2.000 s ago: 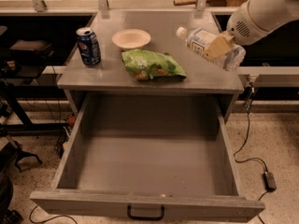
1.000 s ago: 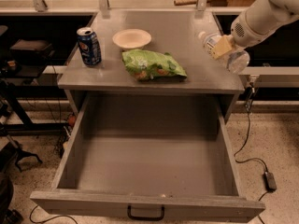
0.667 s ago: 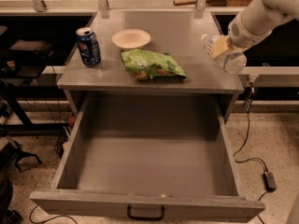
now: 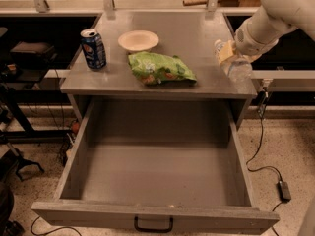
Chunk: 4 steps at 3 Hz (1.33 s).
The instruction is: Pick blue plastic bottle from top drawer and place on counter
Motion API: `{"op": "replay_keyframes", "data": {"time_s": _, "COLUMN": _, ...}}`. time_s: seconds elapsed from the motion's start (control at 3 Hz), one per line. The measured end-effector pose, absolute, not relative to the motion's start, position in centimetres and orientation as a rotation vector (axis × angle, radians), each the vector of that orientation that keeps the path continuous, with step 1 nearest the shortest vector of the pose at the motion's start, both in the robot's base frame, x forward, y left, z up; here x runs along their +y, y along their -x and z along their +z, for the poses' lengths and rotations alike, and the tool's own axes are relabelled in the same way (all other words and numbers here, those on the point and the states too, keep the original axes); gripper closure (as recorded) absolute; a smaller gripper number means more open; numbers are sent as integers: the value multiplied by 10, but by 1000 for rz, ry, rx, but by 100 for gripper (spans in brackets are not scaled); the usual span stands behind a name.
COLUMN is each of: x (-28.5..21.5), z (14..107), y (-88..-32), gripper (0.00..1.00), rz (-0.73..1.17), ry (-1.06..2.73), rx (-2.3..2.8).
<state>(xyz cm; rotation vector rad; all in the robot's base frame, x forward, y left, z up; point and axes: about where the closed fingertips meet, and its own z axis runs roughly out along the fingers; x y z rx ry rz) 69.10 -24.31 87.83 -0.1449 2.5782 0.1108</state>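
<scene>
The blue plastic bottle (image 4: 236,65) is clear and pale, with its white cap (image 4: 218,44) pointing left. My gripper (image 4: 230,53) is shut on the bottle and holds it tilted at the right edge of the counter (image 4: 197,33), low over the surface. I cannot tell whether the bottle touches the counter. My white arm (image 4: 275,11) comes in from the upper right. The top drawer (image 4: 157,166) stands pulled fully open below the counter, with nothing in it. Its black handle (image 4: 153,225) is on the front panel.
On the counter stand a dark blue soda can (image 4: 93,48) at the left, a pale bowl (image 4: 138,40) at the back middle and a green chip bag (image 4: 160,68) in the middle. Cables (image 4: 268,168) lie on the floor at right.
My gripper has carried the bottle to the right and lower, toward the counter's right edge, and the bottle has turned so its cap points more to the back. The other things have not moved.
</scene>
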Motion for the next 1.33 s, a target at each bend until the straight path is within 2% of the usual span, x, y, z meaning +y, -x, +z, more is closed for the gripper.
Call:
{"op": "replay_keyframes", "data": {"time_s": 0.33, "x": -239, "z": 869, "y": -693, "gripper": 100, "rz": 126, "ry": 89, "rx": 2581}}
{"op": "replay_keyframes", "data": {"time_s": 0.67, "x": -237, "z": 862, "y": -694, "gripper": 82, "rz": 133, "ry": 56, "rx": 2585}}
{"op": "replay_keyframes", "data": {"time_s": 1.33, "x": -236, "z": 862, "y": -695, "gripper": 35, "rz": 124, "ry": 32, "rx": 2572}}
